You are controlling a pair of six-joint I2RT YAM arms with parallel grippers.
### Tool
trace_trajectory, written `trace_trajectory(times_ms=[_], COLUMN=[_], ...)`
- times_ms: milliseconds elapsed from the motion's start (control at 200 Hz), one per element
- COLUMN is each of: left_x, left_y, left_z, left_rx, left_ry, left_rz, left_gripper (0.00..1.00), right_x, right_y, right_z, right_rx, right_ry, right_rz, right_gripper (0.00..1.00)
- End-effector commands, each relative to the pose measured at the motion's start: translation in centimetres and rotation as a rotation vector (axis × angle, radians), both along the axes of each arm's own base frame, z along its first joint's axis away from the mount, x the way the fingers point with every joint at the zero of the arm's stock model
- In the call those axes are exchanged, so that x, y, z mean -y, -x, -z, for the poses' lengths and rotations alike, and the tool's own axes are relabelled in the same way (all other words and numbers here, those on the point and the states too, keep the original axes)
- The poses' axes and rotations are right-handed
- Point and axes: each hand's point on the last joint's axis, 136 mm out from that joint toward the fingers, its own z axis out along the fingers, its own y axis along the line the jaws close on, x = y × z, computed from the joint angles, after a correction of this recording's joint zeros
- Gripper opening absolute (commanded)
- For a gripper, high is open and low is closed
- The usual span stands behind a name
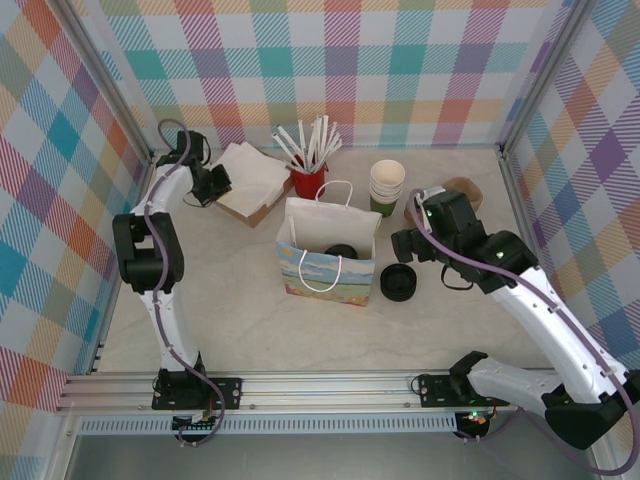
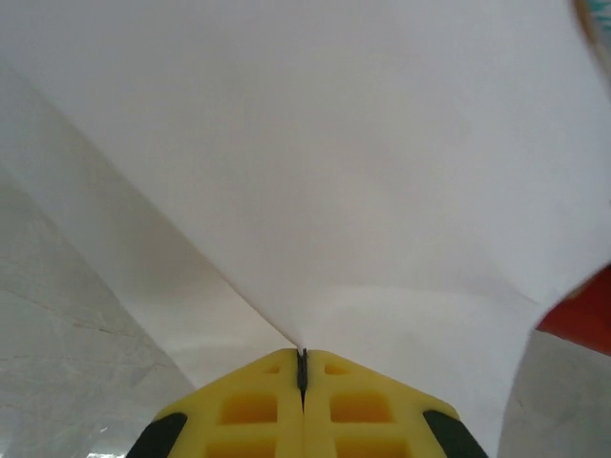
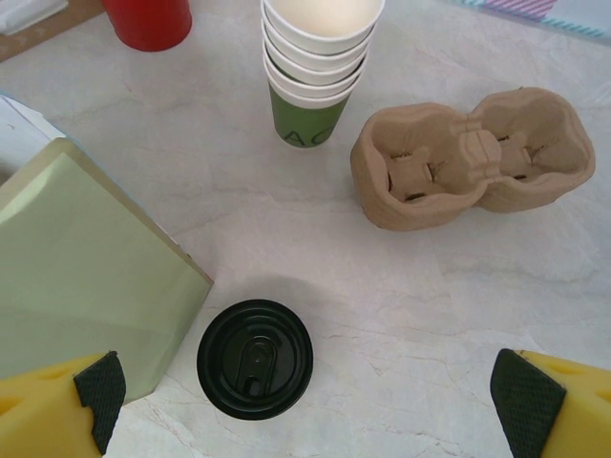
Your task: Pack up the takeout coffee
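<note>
Paper bag [image 1: 352, 272] stands upright mid-table, mouth open, back handle up, front one hanging down. Down inside it is the takeout coffee [image 1: 341, 251]: from above just a black round top shows, green wall hidden by the bag, so that's as much as I can tell.

Behind the bag, a red cup [image 1: 308, 182] is packed w/ white sticks [image 1: 312, 142] fanning out. To its right is the nested cup stack [image 3: 320, 57], green wall at the bottom, cream rims, top cup bare inside. Just beside that is a brown pulp cup carrier [image 3: 473, 157], both wells bare. The black lids [image 3: 255, 358] sit on the table just beside the bag's right side.

Far left is the napkin pile [image 1: 255, 170], on a brown tray [image 1: 245, 210]. Left gripper [image 2: 303, 361] is right at it, yellow fingers pressed together, pinching the edge of a white napkin [image 2: 334, 172], which drapes up and away from the tips.

Right gripper [image 3: 307, 401] hangs over the lids, fingers spread wide, dark pads at either side, nothing btwn them.

Surface is a pale marble-look table [image 1: 250, 320], w/ a metal rail [image 1: 330, 385] along the near edge carrying both arm bases. Plaid walls [image 1: 400, 70] in pastel checks close in the back and both sides.
</note>
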Motion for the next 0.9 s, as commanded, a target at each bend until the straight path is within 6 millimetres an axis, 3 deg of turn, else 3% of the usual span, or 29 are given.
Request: trace_trajectory(times_ms=[0, 270, 490, 730, 895], left_x=[0.9, 4.8, 10.5, 16.1, 18.5], left_y=[-0.4, 2.9, 9.2, 17.2, 21.0], left_z=[-8.5, -20.0, -29.3, -35.9, -38.8], left_rx=[0.251, 0.571, 0.819, 1.031, 1.163], left_ry=[-0.030, -0.044, -0.005, 0.037, 0.020], left_rz=[0.092, 0.322, 0.631, 0.940, 1.087], left_gripper=[0.00, 0.00, 0.00, 0.00, 0.00], right_x=[0.0, -1.2, -5.4, -10.5, -13.6], right_y=[0.2, 1.3, 3.3, 4.9, 5.0], right_z=[-2.5, -6.2, -11.6, -17.0, -19.9], right_rx=[0.086, 0.185, 0.359, 0.473, 0.535], right_ry=[-0.036, -0.117, -0.192, -0.215, -0.237], right_rz=[-0.032, -0.147, -0.477, -0.844, -1.035], right_gripper=[1.00, 1.00, 1.00, 1.00, 1.00])
